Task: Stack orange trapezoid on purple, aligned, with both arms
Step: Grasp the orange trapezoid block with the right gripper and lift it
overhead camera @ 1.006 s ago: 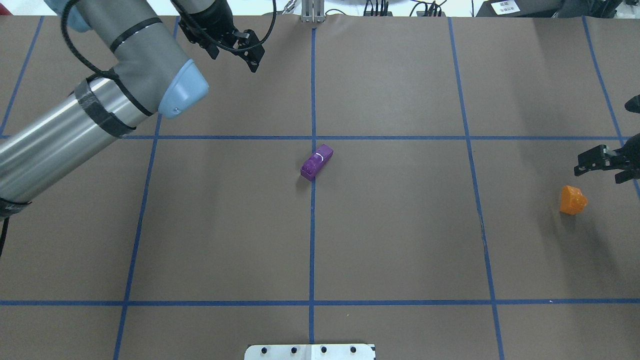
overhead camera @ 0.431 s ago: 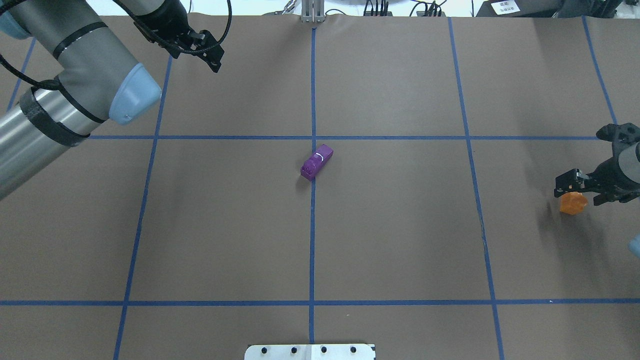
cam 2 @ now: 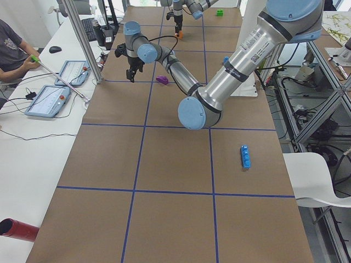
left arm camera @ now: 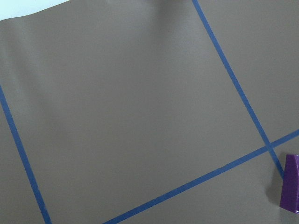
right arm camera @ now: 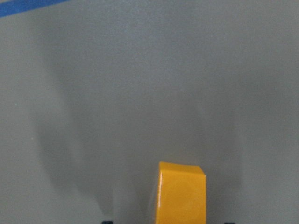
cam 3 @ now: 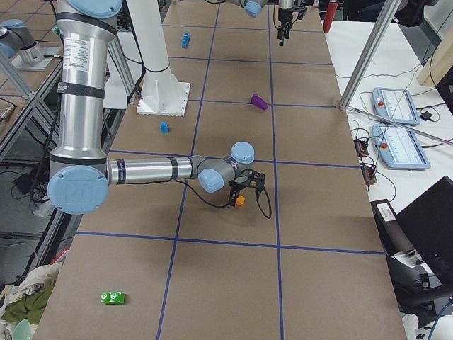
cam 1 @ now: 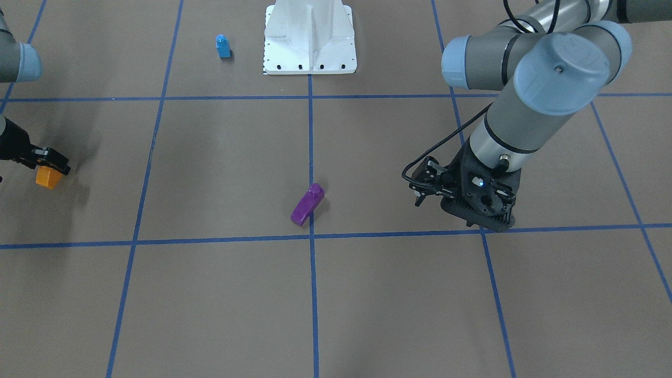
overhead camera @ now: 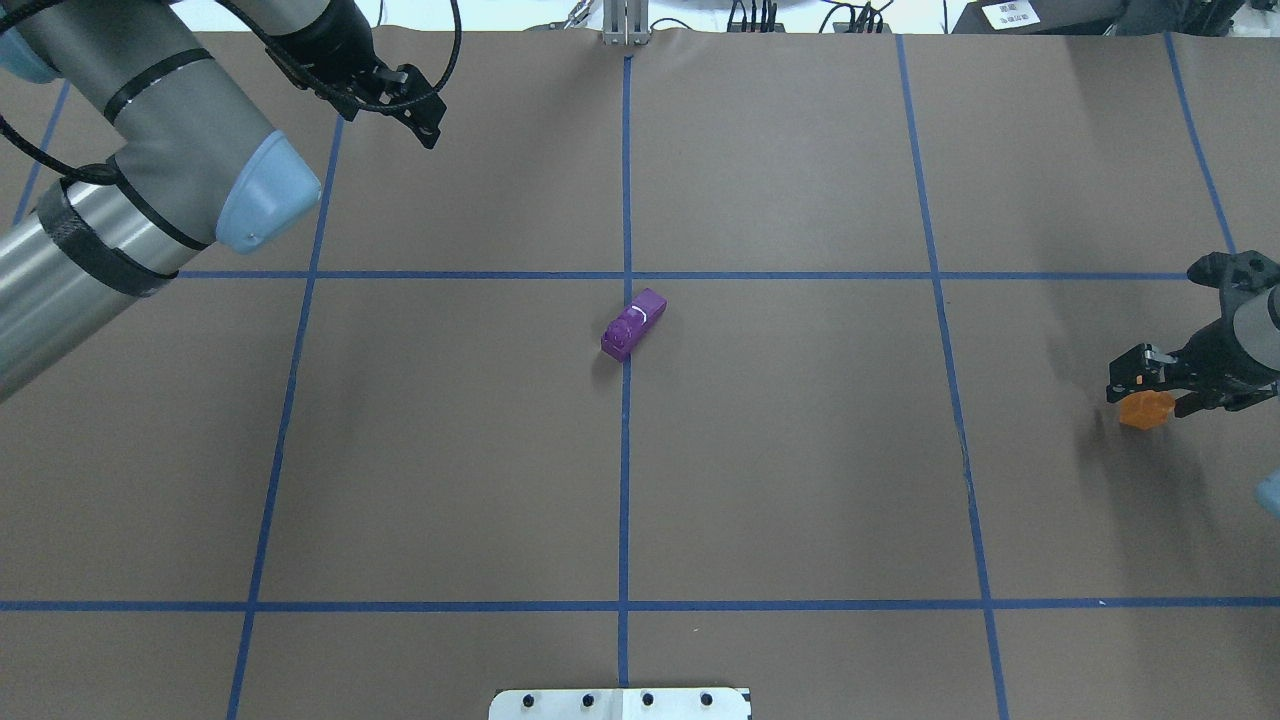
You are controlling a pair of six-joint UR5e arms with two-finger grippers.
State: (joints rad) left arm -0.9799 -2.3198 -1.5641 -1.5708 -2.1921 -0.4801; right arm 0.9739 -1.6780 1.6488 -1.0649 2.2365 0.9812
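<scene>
1. The purple point(overhead camera: 633, 323) lies slantwise on the brown counter point(overhead camera: 800, 450), on its centre blue tape line and just on the robot's side of a tape crossing. A wide stretch of counter separates it from both grippers.

2. The orange trapezoid point(overhead camera: 1145, 411) sits on the counter far to the robot's right of the purple, well in from the counter's right edge.

3. The right gripper point(overhead camera: 1152, 387) is directly over the orange trapezoid. Its fingers are spread, one on either side of the brick. In the right wrist view, gaps show between the brick and the two dark tips at the frame's bottom edge.

4. The left gripper point(overhead camera: 420, 108) hangs raised above the counter, well apart from the purple on the robot's left. Its fingers stand spread with nothing between them.

5. Obstructions: in the overhead view the right gripper covers the top of the orange trapezoid, and the frame edge cuts off the right arm. The right wrist view crops the brick's lower part. The left wrist view shows only a sliver of the purple at its right edge.

6. A blue brick point(cam 1: 223, 45) stands beside the white base plate point(cam 1: 310, 37), far from the purple.
</scene>
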